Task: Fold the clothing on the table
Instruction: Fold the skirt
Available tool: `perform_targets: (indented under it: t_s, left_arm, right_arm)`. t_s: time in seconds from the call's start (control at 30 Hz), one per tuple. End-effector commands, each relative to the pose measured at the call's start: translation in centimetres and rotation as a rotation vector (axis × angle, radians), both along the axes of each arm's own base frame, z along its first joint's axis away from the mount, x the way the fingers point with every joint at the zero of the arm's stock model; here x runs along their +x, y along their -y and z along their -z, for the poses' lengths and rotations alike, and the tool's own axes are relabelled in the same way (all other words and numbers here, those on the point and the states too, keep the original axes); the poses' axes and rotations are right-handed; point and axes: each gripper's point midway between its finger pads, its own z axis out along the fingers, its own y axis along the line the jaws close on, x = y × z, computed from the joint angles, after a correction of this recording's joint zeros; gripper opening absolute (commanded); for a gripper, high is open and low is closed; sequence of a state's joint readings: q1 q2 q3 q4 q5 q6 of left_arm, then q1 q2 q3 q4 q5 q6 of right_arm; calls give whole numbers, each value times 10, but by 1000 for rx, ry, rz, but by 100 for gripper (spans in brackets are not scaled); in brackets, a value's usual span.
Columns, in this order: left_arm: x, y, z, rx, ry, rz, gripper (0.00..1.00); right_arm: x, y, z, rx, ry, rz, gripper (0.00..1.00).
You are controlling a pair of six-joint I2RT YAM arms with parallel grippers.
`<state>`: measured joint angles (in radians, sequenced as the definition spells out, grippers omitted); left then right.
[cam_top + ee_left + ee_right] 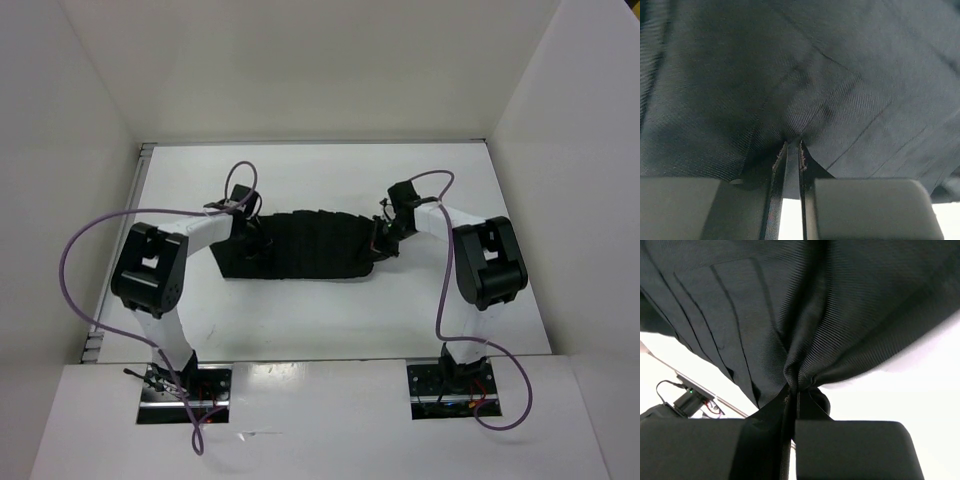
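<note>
When looking down from above, see the clothing (300,247) spread out across the middle of the counter (300,325), a bit nearer the far edge than the near edge, and apart from both side edges. Held only at the right end.

Not held by the left jaws: almost closed, only a thin gap, with nothing in between. Held at the right end by the right jaws: squeezed fully closed on a bunched-up bit of cloth, with creases fanning out from the pinch. Looks a little lifted there, with white counter showing under it.

Seems to be the grab step, done on the right side only. No fold made yet, by the look of it.

Next, probably: grab the left end too, then lift both ends up together, at the same height, and keep the cloth pulled gently straight. Then carry the held edge over the rest of the cloth, toward the near edge or the far edge; cannot tell which. Lay it down flat before letting go. Must not pull too hard apart, or may slip out of the jaws. Must not sag in the middle, or will crumple.
</note>
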<state>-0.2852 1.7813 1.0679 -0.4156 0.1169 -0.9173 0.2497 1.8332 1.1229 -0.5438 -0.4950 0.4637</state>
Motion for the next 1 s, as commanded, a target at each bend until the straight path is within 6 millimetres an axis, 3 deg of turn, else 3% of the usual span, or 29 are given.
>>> perform_targets:
  t_s: [0.0,0.03,0.1,0.17,0.23,0.27,0.4,0.43,0.5,0.7,0.87,0.97]
  left_arm:
    - [37,-11,12,81,46,25,21]
    - [56,-13,2,75,86,17,21]
    - [71,-15,1,79,96,18,21]
    - [91,-10,-17,74,144,27,21]
    - [94,-8,-30,64,170,39,21]
    - [95,-5,-47,41,204,44,21]
    - [72,12,-79,-66,249,78,25]
    - [59,22,-76,-88,239,101,25]
    - [44,42,-90,-184,243,131,25]
    - [18,94,-78,-303,209,218,15]
    - [12,113,-45,-274,137,236,5]
    - [17,109,-27,-232,118,215,3]
  right_arm:
    - [-3,-9,-11,27,23,5,0]
    - [-3,-9,-11,27,23,5,0]
    - [-2,-9,-8,28,15,13,0]
    - [0,-10,-7,28,15,13,0]
    - [10,-11,-9,24,39,16,0]
    - [10,-9,-4,7,32,22,0]
    - [24,-7,-4,-19,57,34,0]
    - [25,-6,-2,-29,51,37,0]
    - [25,-5,-1,-38,53,40,0]
    - [29,6,-1,-90,58,50,0]
    - [34,11,-7,-119,85,44,0]
    - [32,11,-7,-122,77,43,0]
